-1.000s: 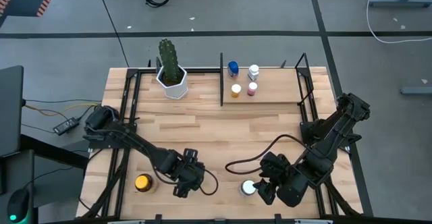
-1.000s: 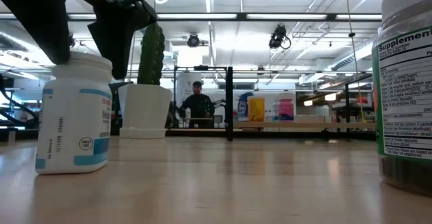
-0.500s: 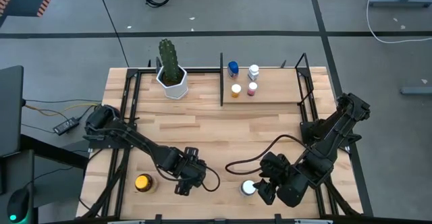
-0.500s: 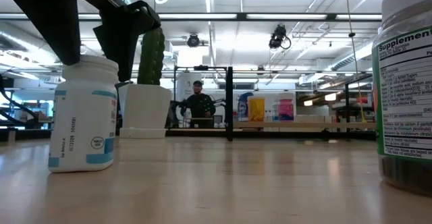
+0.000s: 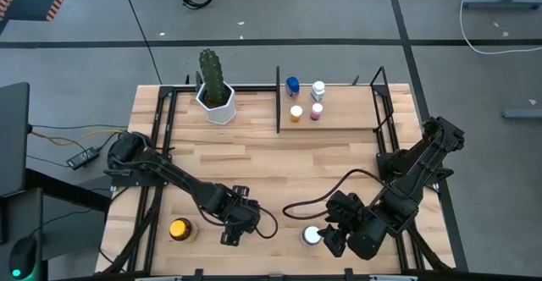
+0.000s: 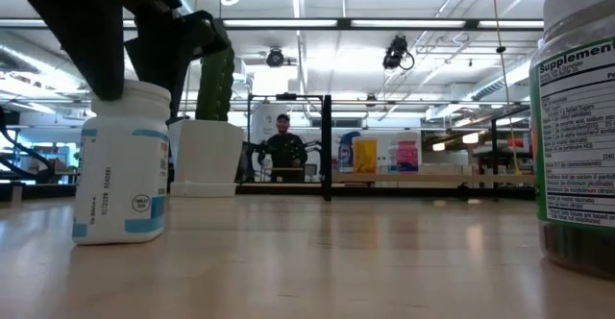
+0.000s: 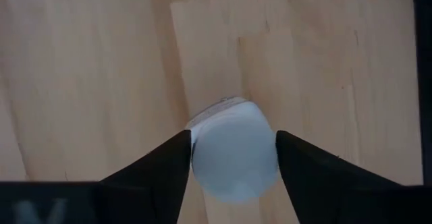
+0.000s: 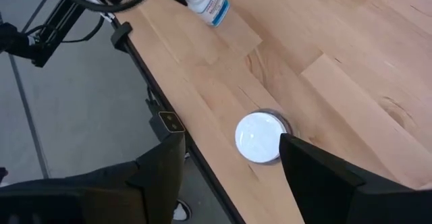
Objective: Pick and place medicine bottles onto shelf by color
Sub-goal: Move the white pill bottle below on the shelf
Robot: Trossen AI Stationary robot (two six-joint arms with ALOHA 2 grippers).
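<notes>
Four small bottles already stand on the light-wood shelf [image 5: 339, 120] at the bench's far edge, seen from above: a blue one [image 5: 292, 85], a white one [image 5: 318, 89], a yellow one [image 5: 295, 112] and a pink one [image 5: 316, 111]. Near the front edge, the left gripper [image 5: 240, 219] sits over a white bottle; the right gripper [image 5: 336, 234] hangs just beside a white-capped dark bottle [image 5: 312, 235]; a yellow-capped bottle [image 5: 179, 228] waits toward the front left corner.

At table height, the white blue-banded bottle [image 6: 123, 165] stands upright on the wood with dark fingers [image 6: 91, 40] at its cap.

From the left wrist, both fingers touch that cap, closed on it.

From the right wrist, the fingers stand apart, the dark bottle's cap between them but untouched.

Judging by so high a hold, the bottle could swing or slip on lifting, and might knock its neighbours at the shelf.
</notes>
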